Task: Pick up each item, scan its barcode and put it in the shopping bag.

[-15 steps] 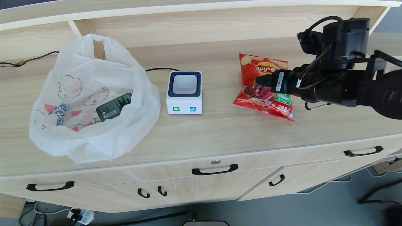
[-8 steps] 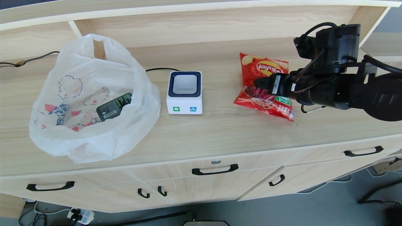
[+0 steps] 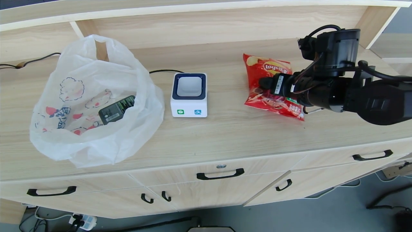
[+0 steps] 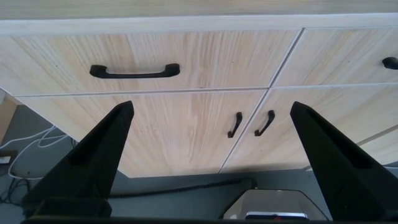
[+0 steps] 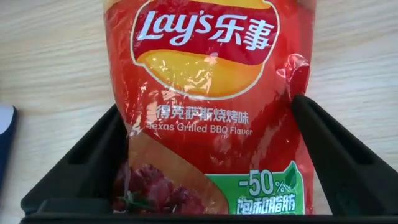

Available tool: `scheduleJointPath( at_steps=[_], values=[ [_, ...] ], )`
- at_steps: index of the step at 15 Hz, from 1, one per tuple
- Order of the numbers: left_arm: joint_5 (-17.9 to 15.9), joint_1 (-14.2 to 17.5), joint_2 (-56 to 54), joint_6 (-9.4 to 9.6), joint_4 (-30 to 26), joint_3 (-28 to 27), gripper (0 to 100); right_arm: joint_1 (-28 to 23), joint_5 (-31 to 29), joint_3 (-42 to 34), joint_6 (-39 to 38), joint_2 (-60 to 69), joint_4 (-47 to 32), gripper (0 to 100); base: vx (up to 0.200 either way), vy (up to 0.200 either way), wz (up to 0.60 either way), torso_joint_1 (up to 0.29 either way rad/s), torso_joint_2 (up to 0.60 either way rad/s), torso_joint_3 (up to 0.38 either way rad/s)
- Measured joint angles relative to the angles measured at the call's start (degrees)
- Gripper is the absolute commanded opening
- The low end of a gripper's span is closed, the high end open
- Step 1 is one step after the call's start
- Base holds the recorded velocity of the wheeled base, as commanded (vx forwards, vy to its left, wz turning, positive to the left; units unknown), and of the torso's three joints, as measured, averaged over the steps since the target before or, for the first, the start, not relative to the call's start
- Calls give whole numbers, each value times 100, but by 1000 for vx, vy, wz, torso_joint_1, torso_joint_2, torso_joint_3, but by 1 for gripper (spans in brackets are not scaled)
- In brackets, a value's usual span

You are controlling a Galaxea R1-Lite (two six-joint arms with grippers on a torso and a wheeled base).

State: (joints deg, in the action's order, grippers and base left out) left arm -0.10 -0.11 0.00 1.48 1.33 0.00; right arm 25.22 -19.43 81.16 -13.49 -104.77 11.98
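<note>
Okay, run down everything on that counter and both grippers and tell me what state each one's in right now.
Bag: open, slumped on the counter.
Dark packet: lying inside the bag.
Scanner: upright, window facing up.
Chips: between the right gripper's open fingers, lower edge apparently on the counter.
Right gripper: open around the chips.
Left gripper: open, holding nothing, in front of the cabinet.

We see the red chip bag point(image 5: 205, 68) lying on the pale wooden tabletop point(image 5: 56, 56), between the open black jaws of our right gripper point(image 5: 208, 104). The foil creases against one jaw.
</note>
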Motion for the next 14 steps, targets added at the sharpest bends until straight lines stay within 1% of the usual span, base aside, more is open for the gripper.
scheduleJointPath(
  at_steps=[1,5,10,14],
  values=[
    [0,0,0,0,1,0,100,27,-7,-24,-2,-22,52,0,0,0,0,0,0,0],
    [0,4,0,2,4,0,100,57,15,-49,1,-46,358,0,0,0,0,0,0,0],
    [0,0,0,5,6,0,100,51,22,-27,59,88,318,0,0,0,0,0,0,0],
    [0,0,0,2,6,0,100,140,167,-223,56,363,660,0,0,0,0,0,0,0]
  ],
)
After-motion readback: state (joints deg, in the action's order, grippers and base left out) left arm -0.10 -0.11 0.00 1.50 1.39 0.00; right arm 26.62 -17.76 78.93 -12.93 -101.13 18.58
